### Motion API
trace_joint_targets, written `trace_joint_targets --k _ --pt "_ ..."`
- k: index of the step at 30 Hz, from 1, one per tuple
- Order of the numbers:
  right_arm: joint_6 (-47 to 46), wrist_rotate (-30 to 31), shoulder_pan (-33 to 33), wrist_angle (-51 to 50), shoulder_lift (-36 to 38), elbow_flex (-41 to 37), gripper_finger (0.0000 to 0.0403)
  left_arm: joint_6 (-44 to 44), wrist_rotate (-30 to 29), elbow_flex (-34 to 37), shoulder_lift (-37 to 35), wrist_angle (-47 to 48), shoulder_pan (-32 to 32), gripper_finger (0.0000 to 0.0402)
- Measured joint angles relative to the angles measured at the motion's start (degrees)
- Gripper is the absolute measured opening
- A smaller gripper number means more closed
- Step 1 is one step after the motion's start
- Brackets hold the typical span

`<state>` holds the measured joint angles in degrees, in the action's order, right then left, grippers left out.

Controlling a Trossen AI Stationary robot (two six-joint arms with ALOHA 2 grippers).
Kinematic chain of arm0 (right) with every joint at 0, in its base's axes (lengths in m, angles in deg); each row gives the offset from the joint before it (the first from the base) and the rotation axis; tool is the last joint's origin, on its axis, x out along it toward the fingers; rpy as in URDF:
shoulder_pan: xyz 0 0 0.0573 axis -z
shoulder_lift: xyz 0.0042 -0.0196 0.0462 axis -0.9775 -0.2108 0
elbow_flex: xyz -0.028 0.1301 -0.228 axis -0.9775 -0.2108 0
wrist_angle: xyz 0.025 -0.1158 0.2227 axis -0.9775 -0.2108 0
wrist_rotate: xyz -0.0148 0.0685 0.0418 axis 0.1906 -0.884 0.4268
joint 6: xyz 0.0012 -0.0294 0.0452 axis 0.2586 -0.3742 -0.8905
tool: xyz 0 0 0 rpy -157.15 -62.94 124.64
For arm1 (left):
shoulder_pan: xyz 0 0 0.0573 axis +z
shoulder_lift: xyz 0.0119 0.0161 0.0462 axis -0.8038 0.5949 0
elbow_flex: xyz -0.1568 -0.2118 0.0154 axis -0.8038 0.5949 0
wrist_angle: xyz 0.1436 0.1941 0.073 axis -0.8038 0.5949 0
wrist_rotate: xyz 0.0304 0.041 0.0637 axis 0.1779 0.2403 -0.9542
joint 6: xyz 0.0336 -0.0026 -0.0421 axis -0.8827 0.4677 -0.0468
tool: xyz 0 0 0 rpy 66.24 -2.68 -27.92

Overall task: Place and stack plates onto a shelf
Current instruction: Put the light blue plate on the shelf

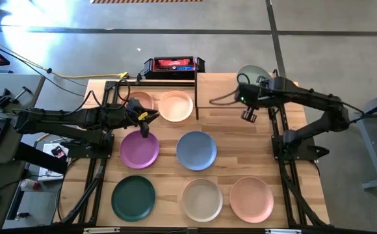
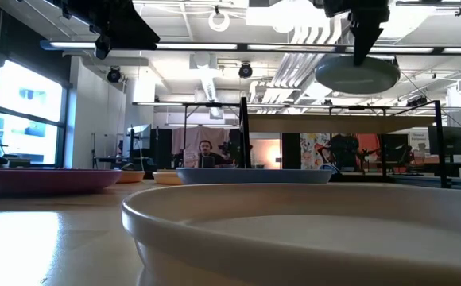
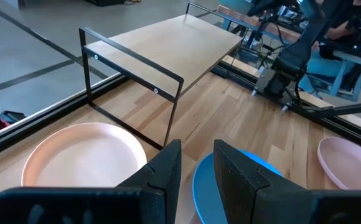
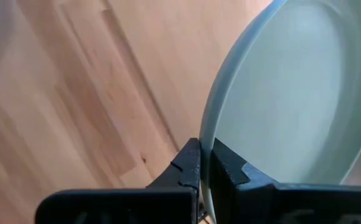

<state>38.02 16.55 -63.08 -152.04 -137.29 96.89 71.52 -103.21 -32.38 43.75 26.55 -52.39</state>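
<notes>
High view, right arm: I am carrying the sage green plate (image 1: 252, 73) in the right gripper (image 1: 261, 82), which is pinching its rim, above the right half of the shelf (image 1: 240, 91).
High view, key relation: the shelf board is lying directly under the plate, its long axis running left to right across the table; I judge the next move to be a straight lowering onto it.
High view, left arm: the left gripper (image 1: 143, 125) is hovering between the cream plate (image 1: 176, 106) and the purple plate (image 1: 139, 149), holding nothing, fingers slightly parted.
High view, other plates: peach (image 1: 140, 101), blue (image 1: 196, 150), dark green (image 1: 133, 197), beige (image 1: 202, 199) and pink (image 1: 251, 199) are lying on the tabletop.
Low view: the sage plate is hanging level, clear above the shelf board, with the beige plate's rim filling the foreground.
Low view, background: a person is sitting far back in the room.
Left wrist view: I am seeing the shelf's black frame near the cream plate, a leg I must avoid.
Right wrist view: fingers (image 4: 187, 163) are clamped on the sage rim, bare wood below.
</notes>
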Motion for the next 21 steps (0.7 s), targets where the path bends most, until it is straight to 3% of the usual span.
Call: trace_joint_targets --k 8,17,21 --pt "2.32 -2.82 6.00 1.76 0.00 0.00 0.0000 1.43 -0.10 0.00 0.00 0.02 0.00 0.0083" --pt "6.73 -3.27 6.65 4.19 -0.02 -0.06 0.0000 1.44 -0.58 0.00 0.00 0.02 0.00 0.0083" --pt "9.89 -2.90 6.68 8.33 0.28 -4.22 0.0000 1.42 -1.02 0.00 0.00 0.02 0.00 0.0083"
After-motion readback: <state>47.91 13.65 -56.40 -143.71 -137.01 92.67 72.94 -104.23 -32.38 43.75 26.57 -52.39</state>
